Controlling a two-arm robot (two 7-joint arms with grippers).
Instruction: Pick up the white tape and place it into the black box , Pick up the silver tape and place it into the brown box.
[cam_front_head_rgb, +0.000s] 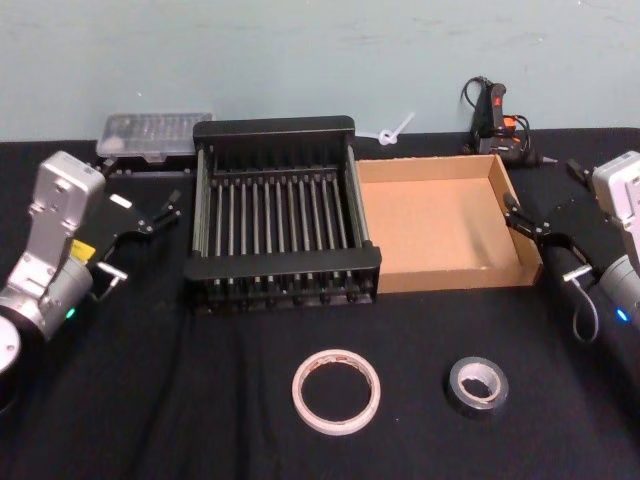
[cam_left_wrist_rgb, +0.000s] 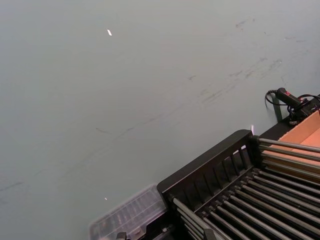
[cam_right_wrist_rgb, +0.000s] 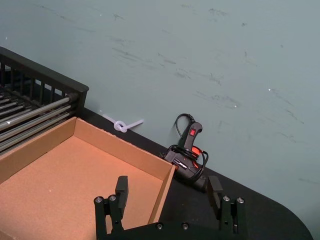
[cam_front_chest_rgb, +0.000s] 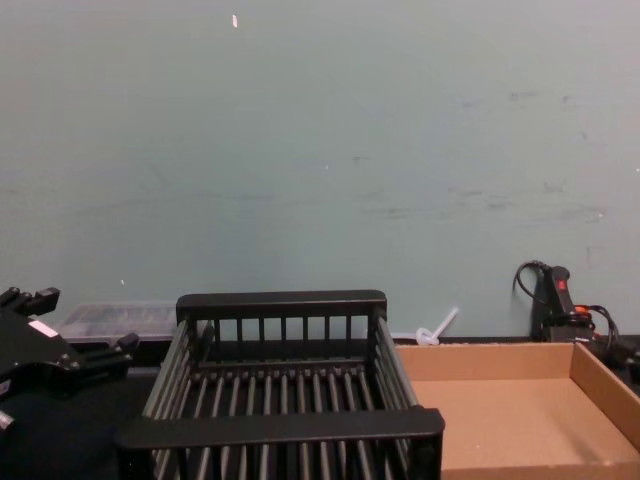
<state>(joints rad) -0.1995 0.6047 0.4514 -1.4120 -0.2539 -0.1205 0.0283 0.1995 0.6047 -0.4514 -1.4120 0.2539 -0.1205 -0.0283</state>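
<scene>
The white tape (cam_front_head_rgb: 336, 391) lies flat on the black cloth near the table's front, in the middle. To its right lies the silver tape (cam_front_head_rgb: 478, 385), a smaller thick grey roll. Behind them stands the black box (cam_front_head_rgb: 282, 266), a slatted crate with nothing in it, also seen from the chest (cam_front_chest_rgb: 280, 428). The brown box (cam_front_head_rgb: 440, 225) sits against its right side, nothing on its floor. My left gripper (cam_front_head_rgb: 165, 212) hovers open left of the crate. My right gripper (cam_front_head_rgb: 518, 218) is open by the brown box's right wall, and its wrist view shows the fingers (cam_right_wrist_rgb: 121, 189) spread wide and holding nothing.
A clear plastic case (cam_front_head_rgb: 155, 135) lies at the back left beside the crate. A black and orange corded tool (cam_front_head_rgb: 497, 120) and a white zip tie (cam_front_head_rgb: 393, 133) rest at the back by the pale green wall. Bare black cloth surrounds both tapes.
</scene>
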